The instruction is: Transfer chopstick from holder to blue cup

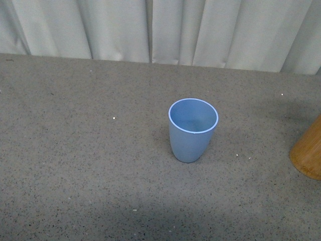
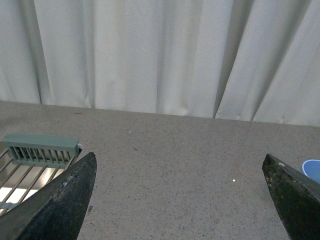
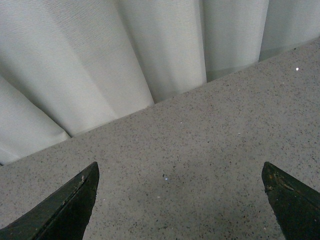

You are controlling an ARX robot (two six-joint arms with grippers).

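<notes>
The light-blue cup [image 1: 192,129] stands upright near the middle of the grey table in the front view, and nothing shows inside it. At the right edge of that view I see part of the orange-brown wooden holder [image 1: 308,150]. The chopstick is out of view. Neither arm appears in the front view. My left gripper [image 2: 180,172] is open over bare table, with a sliver of the blue cup [image 2: 312,170] beside one finger. My right gripper [image 3: 180,185] is open too, with only speckled table between its dark fingers [image 3: 70,207].
A white pleated curtain [image 1: 160,30] hangs along the far edge of the table. In the left wrist view a grey-green rack with wire bars [image 2: 37,150] lies beside one finger.
</notes>
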